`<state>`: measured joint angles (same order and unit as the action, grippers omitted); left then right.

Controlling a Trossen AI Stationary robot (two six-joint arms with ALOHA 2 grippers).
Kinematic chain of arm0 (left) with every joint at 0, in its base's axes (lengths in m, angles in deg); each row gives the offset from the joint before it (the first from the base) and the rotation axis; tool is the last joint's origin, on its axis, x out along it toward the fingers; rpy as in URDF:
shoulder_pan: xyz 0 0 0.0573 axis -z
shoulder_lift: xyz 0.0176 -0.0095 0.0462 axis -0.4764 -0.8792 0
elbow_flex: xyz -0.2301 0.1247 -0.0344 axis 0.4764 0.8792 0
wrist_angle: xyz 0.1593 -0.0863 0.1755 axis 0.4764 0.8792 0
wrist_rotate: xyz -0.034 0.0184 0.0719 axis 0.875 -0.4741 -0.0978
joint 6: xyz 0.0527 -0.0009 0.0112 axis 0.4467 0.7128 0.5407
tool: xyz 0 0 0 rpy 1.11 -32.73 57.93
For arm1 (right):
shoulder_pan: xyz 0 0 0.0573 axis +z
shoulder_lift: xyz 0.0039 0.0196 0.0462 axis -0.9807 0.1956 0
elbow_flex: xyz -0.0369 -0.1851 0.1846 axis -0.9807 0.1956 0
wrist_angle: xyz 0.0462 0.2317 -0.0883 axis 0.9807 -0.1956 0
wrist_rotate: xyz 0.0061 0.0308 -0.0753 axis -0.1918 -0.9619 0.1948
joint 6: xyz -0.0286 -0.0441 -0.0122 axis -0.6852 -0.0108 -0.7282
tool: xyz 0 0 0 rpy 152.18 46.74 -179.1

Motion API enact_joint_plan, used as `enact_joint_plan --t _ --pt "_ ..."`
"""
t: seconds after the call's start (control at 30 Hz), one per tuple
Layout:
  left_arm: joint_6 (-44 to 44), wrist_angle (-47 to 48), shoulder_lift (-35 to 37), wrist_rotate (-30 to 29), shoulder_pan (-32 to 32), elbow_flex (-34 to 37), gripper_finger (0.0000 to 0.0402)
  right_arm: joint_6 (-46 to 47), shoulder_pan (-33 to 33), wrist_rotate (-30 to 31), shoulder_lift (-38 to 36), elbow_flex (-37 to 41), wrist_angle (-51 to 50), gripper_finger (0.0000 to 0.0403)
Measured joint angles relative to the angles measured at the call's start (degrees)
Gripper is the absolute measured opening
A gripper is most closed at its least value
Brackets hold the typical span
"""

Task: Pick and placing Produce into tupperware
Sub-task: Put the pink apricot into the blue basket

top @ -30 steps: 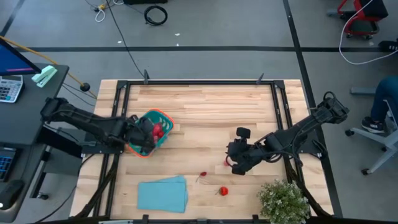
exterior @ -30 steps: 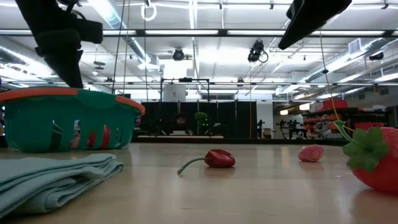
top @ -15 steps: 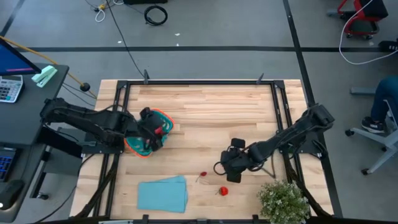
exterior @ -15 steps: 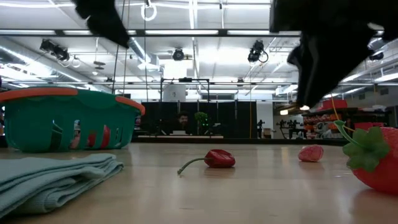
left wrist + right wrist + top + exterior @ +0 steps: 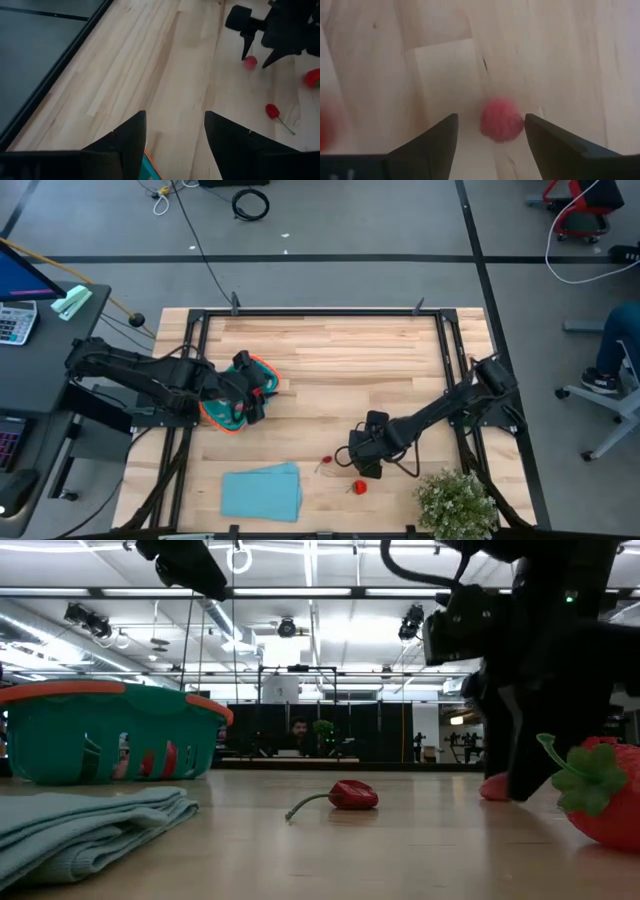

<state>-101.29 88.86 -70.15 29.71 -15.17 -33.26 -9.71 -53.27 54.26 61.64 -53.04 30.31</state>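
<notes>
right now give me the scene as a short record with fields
left claw: open, empty, above the tub
right claw: open, low over the raspberry
raspberry: on the table, between the fingers, not gripped
tub: teal, orange rim, red pieces inside
cherry: loose on the table
strawberry: loose on the table
cloth: folded, front edge
plant: front right corner
</notes>
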Motion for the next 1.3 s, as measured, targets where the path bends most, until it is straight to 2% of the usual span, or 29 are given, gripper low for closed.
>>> enact_joint_plan --t 0.23,0.37,0.53,0.7,0.8,1.0,1.2,1.3 --pt "0.15 0.11 0.0 0.02 0.02 0.0 0.0206 -0.01 -0.86 0.43 2.42 -0.31 0.68 0.0224" --pt "0.15 0.1 0.0 0.02 0.0 0.0 0.0198 0.49 -1.83 -0.14 1.69 -0.16 0.66 0.0201" --pt "0.15 0.06 0.0 0.01 0.0 0.0 0.0188 1.19 -3.36 1.84 0.62 0.07 2.76 0.013" --pt "0.15 -0.25 0.0 -0.01 0.0 0.0 0.0178 -4.9 -5.44 2.83 0.58 0.08 6.54 0.0042" --pt "0.15 -0.59 0.04 -2.1 0.02 0.0 0.0172 -10.07 -8.01 6.94 0.35 -1.19 9.92 0.0031" --pt "4.32 -0.39 0.2 -10.89 0.0 -0.89 0.0156 -20.87 -15.06 7.89 0.16 -6.21 30.4 0.0036" --pt "5.92 1.46 0.21 -17.65 0.0 -8.04 0.0137 -23.95 -22.24 -1.03 0.82 -9.67 55.61 0.0051" --pt "10.15 1.65 0.21 -19.3 0.0 -12.98 0.0128 -24.13 -23.51 -3.74 3.72 -12.8 59.41 0.0045"
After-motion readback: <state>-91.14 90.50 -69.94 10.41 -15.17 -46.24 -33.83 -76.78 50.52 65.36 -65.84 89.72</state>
